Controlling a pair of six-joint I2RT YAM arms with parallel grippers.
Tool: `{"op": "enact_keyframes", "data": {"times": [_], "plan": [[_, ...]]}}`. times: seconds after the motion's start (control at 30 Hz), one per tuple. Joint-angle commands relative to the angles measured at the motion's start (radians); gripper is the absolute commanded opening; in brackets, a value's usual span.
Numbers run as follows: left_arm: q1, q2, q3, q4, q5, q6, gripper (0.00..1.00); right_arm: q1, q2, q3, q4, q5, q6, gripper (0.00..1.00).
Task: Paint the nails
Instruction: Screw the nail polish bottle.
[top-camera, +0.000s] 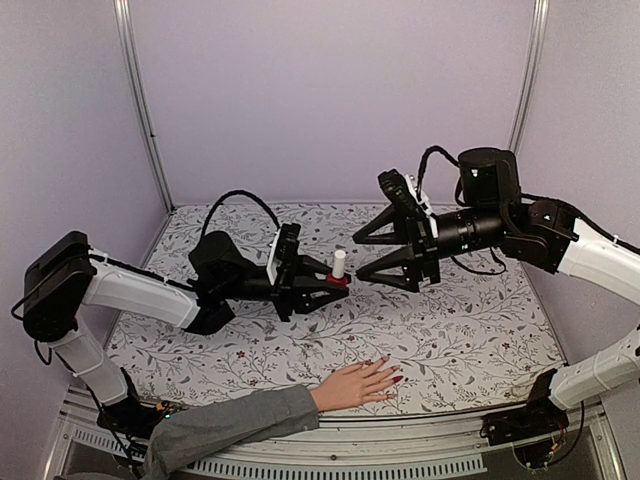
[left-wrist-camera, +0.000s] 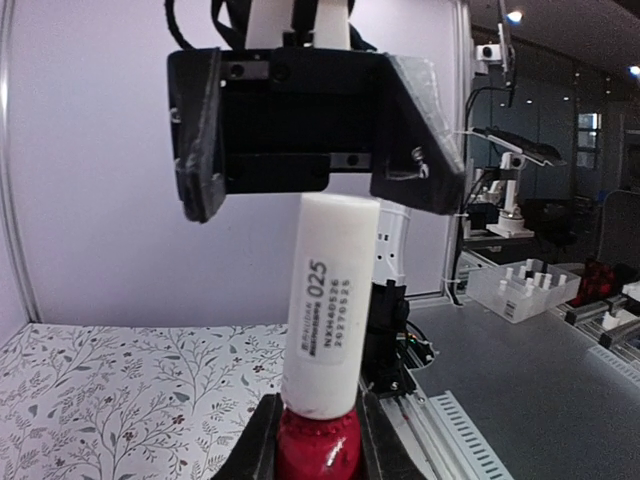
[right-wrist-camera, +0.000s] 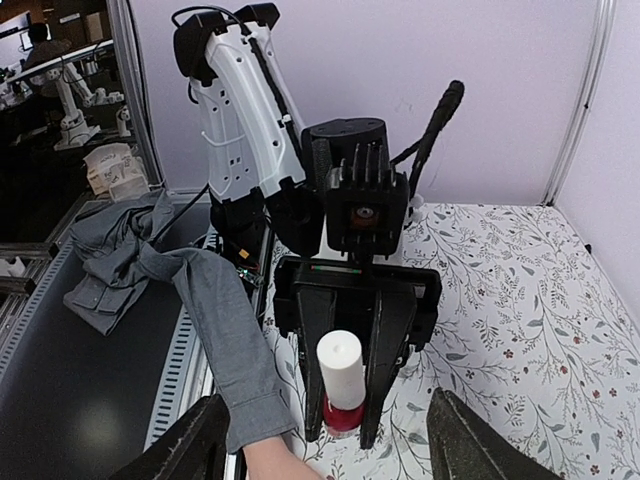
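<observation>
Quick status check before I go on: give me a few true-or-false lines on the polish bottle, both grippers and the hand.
1. The left gripper holds the small red bottle upright. True.
2. Its white cylindrical cap is off. False: it sits on the bottle.
3. The right gripper has its jaws shut on the cap. False: they stand wide open.
4. The pale flesh-coloured hand with a grey sleeve lies on the floral-patterned table. True.
5. No nails are red. False: some show red.
</observation>
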Motion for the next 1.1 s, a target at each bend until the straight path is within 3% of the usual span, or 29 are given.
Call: {"op": "enact_keyframes", "data": {"times": [0.0, 0.3, 0.4, 0.7, 0.93, 1.07], "plan": [[0.008, -0.016, 0.055, -0.015, 0.145, -0.016, 0.00, -0.005, 0.040, 0.075, -0.069, -0.069, -0.077, 0.69], [-0.014, 0.003, 0.100, -0.059, 0.208, -0.026, 0.00, 0.017, 0.116, 0.155, -0.109, -0.134, -0.111, 0.57], [-0.015, 0.009, 0.107, -0.057, 0.219, -0.034, 0.00, 0.032, 0.143, 0.184, -0.133, -0.132, -0.125, 0.46], [-0.014, 0.020, 0.098, 0.010, 0.234, -0.091, 0.00, 0.075, 0.174, 0.199, -0.149, -0.097, -0.161, 0.27], [-0.009, 0.011, 0.090, 0.030, 0.197, -0.101, 0.00, 0.085, 0.175, 0.191, -0.144, -0.073, -0.165, 0.00], [-0.004, -0.002, 0.080, 0.051, 0.124, -0.107, 0.00, 0.086, 0.174, 0.168, -0.129, -0.046, -0.154, 0.00]]}}
